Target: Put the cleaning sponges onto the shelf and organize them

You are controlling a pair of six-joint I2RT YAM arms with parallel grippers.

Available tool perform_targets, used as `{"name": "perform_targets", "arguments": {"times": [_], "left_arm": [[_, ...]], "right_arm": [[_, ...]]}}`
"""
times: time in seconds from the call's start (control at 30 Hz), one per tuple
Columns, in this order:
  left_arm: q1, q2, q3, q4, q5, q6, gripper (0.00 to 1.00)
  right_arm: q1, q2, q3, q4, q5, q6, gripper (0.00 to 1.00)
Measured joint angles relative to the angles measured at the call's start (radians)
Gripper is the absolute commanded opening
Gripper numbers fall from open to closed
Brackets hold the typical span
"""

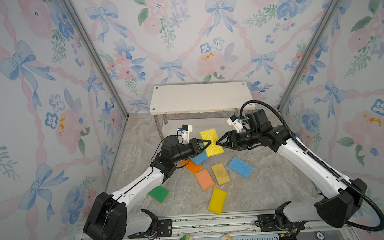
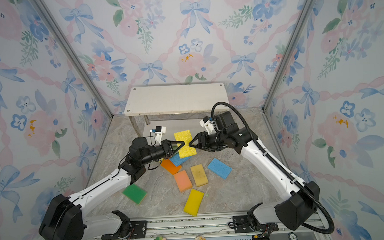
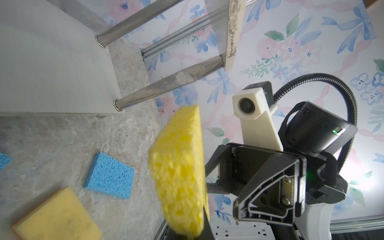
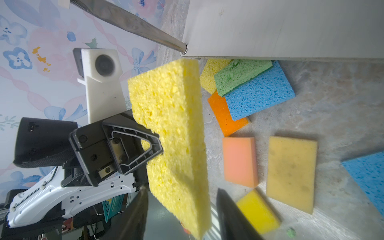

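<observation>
Clock directions are read on the top views, with 12 o'clock at the back wall. The shelf stands at 12 o'clock on the marble-patterned table. The porous yellow sponge is held on edge clear of the table, just at 6 o'clock of the shelf. The left gripper reaches in from 9 o'clock and is clamped on the middle of one long edge, and the right wrist view shows the foam dented there. The right gripper comes from 3 o'clock with its jaws apart, one on each side of the opposite edge. The foam is not pinched there, and contact cannot be told. At 7 o'clock of the held piece, a blue sponge overlaps an orange sponge. In the right wrist view a light green sponge lies on that blue one, with a second porous yellow piece under it at the edge of the lower board. Further toward 6 o'clock, a peach sponge and a stained tan sponge lie side by side. Another blue piece sits at 4 o'clock, a smooth yellow sponge at 6 o'clock near the front rail, and a dark green sponge at 8 o'clock — all on the table, none on the shelf.
</observation>
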Motion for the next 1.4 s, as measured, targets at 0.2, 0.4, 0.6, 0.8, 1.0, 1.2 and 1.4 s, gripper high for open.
{"name": "perform_targets", "arguments": {"times": [0.2, 0.4, 0.6, 0.8, 1.0, 1.2, 1.4], "left_arm": [[0.046, -0.068, -0.109, 0.007, -0.033, -0.044, 0.00], [0.152, -0.152, -0.242, 0.006, -0.040, -0.119, 0.00], [0.171, -0.195, -0.277, 0.007, -0.039, -0.159, 0.00], [0.174, -0.216, -0.278, 0.007, -0.027, -0.173, 0.00], [0.180, -0.229, -0.286, 0.007, -0.020, -0.173, 0.00], [0.185, -0.229, -0.286, 0.007, -0.015, -0.173, 0.00], [0.187, -0.228, -0.286, 0.007, -0.010, -0.173, 0.00]], "right_arm": [[0.065, -0.080, -0.140, 0.105, 0.069, 0.084, 0.65], [0.149, -0.050, -0.166, 0.158, 0.121, 0.117, 0.72], [0.204, 0.037, -0.191, 0.240, 0.148, 0.182, 0.69], [0.224, 0.093, -0.189, 0.299, 0.151, 0.220, 0.58], [0.225, 0.106, -0.169, 0.319, 0.151, 0.234, 0.45], [0.225, 0.107, -0.166, 0.327, 0.151, 0.240, 0.31], [0.226, 0.107, -0.166, 0.327, 0.151, 0.242, 0.19]]}}
